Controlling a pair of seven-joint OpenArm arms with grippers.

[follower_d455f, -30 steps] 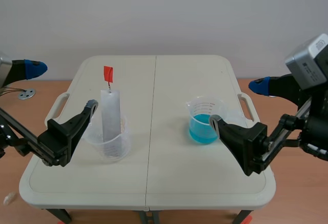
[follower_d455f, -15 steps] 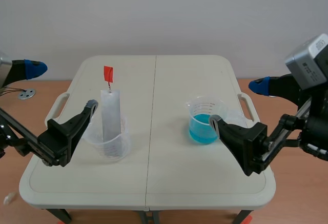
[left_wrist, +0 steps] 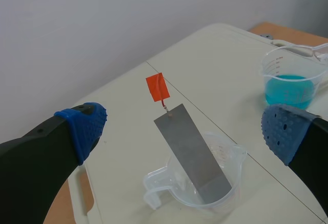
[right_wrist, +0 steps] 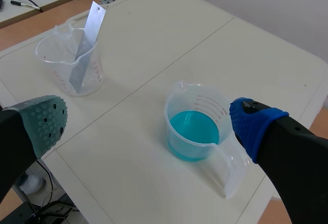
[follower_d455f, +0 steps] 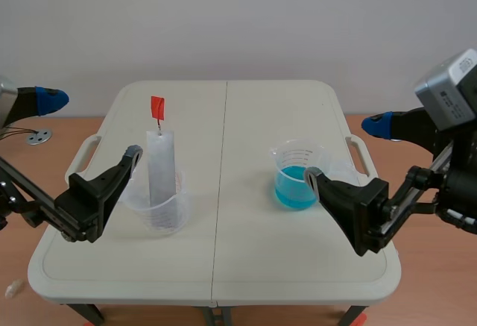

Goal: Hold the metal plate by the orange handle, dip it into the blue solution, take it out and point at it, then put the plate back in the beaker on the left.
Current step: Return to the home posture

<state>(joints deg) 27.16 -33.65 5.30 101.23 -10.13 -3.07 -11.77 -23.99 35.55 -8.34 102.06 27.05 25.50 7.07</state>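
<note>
Over the table (follower_d455f: 246, 117), the right gripper (right_wrist: 148, 121) and left gripper (left_wrist: 182, 129) are both hanging spread wide; the left is sitting nearer the left beaker (left_wrist: 233, 157), where the metal plate (left_wrist: 192, 152) is leaning, long axis rising to the orange handle (left_wrist: 156, 86) straight ahead.

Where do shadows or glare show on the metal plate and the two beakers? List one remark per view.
Scene view: soft even light, only faint shadows beneath the left beaker and the blue solution's beaker. Left wrist view: the metal plate reads dull grey, no glare. Right wrist view: the plate looks paler, catching light; no hard shadows.
</note>
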